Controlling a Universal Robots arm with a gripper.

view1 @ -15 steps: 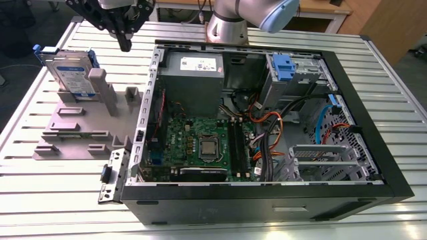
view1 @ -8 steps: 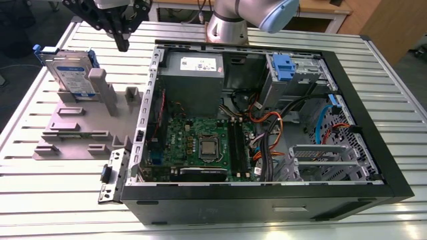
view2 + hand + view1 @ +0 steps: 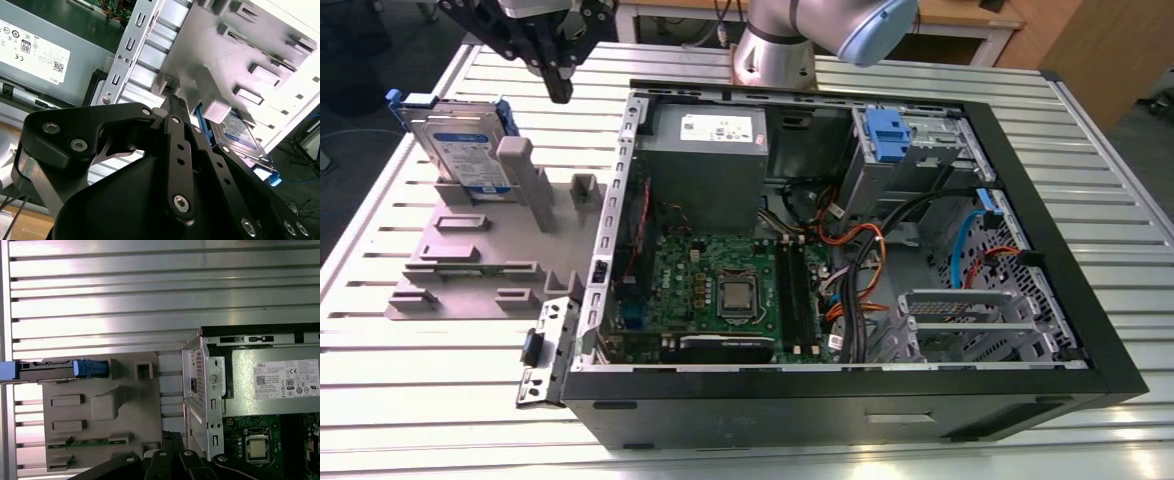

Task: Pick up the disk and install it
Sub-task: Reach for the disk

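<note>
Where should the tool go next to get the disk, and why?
Probably shift toward the exterior view's left, until over the disk. The tool hangs shut, apart from the disk, which stands on edge in the grey holder, ungrasped.

We find the disk [image 3: 459, 140] standing on edge in the grey fixture [image 3: 474, 255], its upper edge open from above. A grey post [image 3: 518, 170] of the fixture stands just beside the disk's face on the exterior view's right and narrows that side. The gripper [image 3: 560, 94], jaws closed to a point, hangs over the bench [image 3: 414, 390] in the gap between disk and computer case [image 3: 854, 410]. The case's upright metal wall [image 3: 630, 180] bounds that gap. The case lies open face up. Inside it, the power supply [image 3: 707, 150] and tangled cables [image 3: 867, 240] crowd the way beside the drive cage [image 3: 927, 140].
</note>
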